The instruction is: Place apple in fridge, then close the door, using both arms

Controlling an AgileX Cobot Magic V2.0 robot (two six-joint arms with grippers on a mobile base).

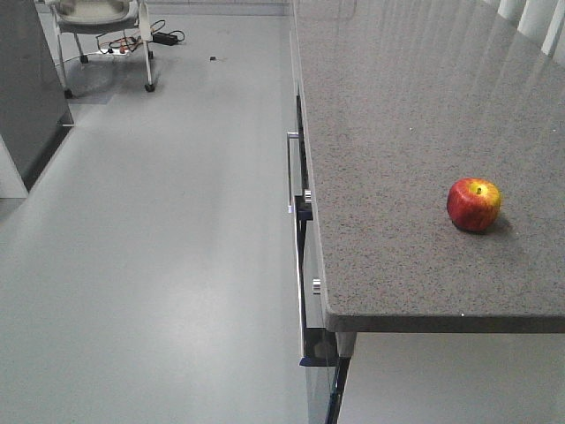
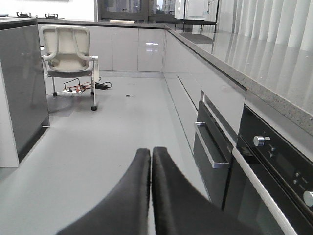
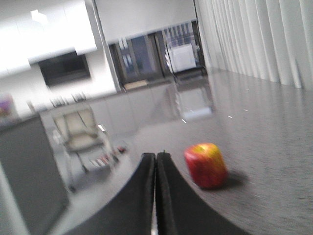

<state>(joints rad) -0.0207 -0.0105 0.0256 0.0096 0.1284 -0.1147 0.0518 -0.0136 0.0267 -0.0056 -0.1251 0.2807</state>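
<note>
— How are the black-fingered left gripper (image 2: 151,152) and right gripper (image 3: 156,156) set?
— Each pressed together, holding nothing.
— The small glossy red-and-yellow apple (image 1: 474,204)?
— On the grey speckled stone counter (image 1: 397,106), just beyond the right gripper, not touching it.
— Farther off?
— A white wheeled chair (image 2: 67,49).

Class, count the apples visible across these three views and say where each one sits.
1. The apple sits on the grey speckled counter, toward its near end, just right of the right gripper in the wrist view. More could lie out of frame.
</note>
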